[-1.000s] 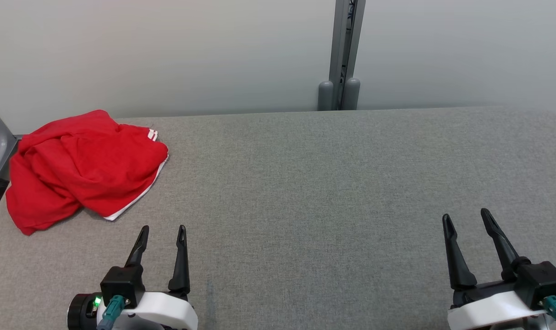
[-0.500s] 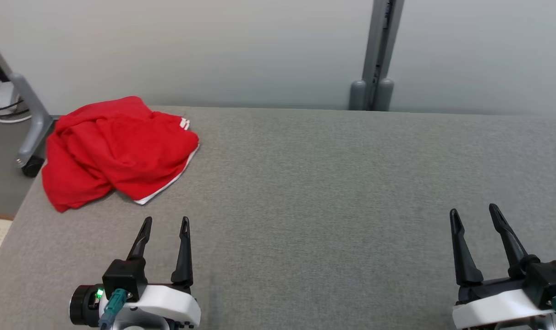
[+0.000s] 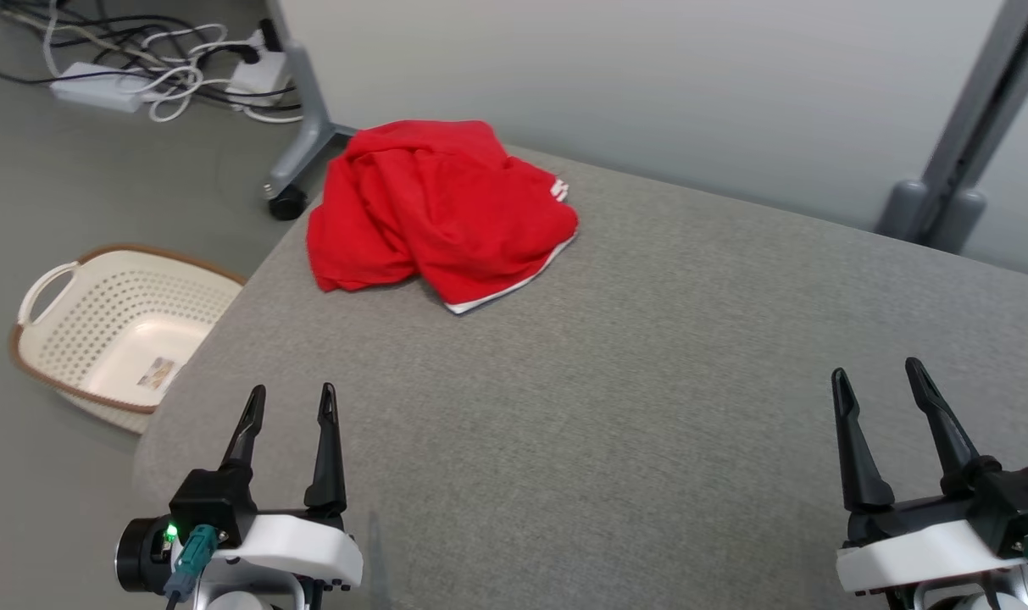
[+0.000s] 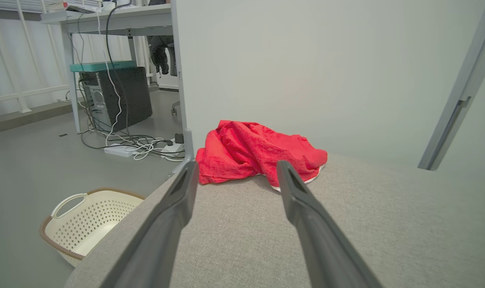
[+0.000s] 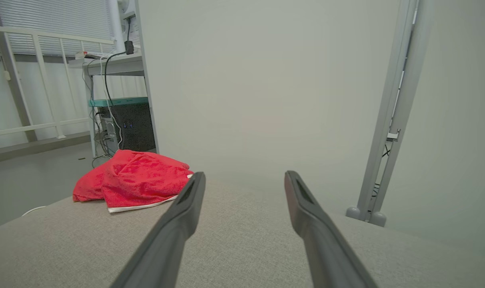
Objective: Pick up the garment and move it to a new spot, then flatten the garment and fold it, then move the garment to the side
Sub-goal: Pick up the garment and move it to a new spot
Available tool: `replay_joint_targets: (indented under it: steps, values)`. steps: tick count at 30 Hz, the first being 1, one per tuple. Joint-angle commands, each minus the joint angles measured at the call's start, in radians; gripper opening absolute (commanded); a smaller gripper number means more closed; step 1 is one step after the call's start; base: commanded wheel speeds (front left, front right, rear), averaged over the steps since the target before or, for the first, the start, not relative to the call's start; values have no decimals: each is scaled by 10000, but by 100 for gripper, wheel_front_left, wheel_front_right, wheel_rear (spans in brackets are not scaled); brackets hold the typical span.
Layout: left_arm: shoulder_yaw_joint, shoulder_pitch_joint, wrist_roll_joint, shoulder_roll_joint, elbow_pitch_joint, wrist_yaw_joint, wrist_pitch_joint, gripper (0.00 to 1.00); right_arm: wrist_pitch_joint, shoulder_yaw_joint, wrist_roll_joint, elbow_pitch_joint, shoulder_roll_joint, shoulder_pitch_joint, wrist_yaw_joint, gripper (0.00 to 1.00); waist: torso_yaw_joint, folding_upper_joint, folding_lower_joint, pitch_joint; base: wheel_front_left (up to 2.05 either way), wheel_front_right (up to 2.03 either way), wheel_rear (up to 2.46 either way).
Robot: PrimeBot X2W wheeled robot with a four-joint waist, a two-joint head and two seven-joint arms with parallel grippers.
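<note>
Red garment (image 3: 433,212) bunched at far left corner of table (image 3: 649,407), perhaps shorts, folds hide shape; left gripper (image 3: 292,391) nearer, jaws wide, empty, seemingly lined up for pickup; right gripper (image 3: 875,369) wide, empty, well apart; basket (image 3: 98,339) on floor beside.

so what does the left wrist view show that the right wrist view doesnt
Left wrist view: a perforated basket on the floor and a power strip with tangled cables. Right wrist view: the grey post's rounded feet. Both: the crumpled red garment on the grey table, a black computer tower, and that arm's own open gripper, the left gripper or the right gripper.
</note>
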Motion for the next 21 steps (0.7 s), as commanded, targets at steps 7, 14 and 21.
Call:
replay_joint_targets:
  steps: [7, 14, 21]
  values:
    - [108, 131, -292, 23, -316, 210, -5, 100, -53, 276, -124, 66, -74, -325, 1, 100, 1062, 0, 0, 386, 0, 0, 0]
    - [75, 65, -610, 36, -415, 278, -5, 100, -53, 178, -199, 32, -71, -421, 1, 100, 1078, 0, 0, 535, 0, 0, 0]
    - [394, -862, -213, 80, -311, -30, -5, 100, -53, 4, -469, -245, -76, -517, 1, 100, 633, 0, 0, 1249, 0, 0, 0]
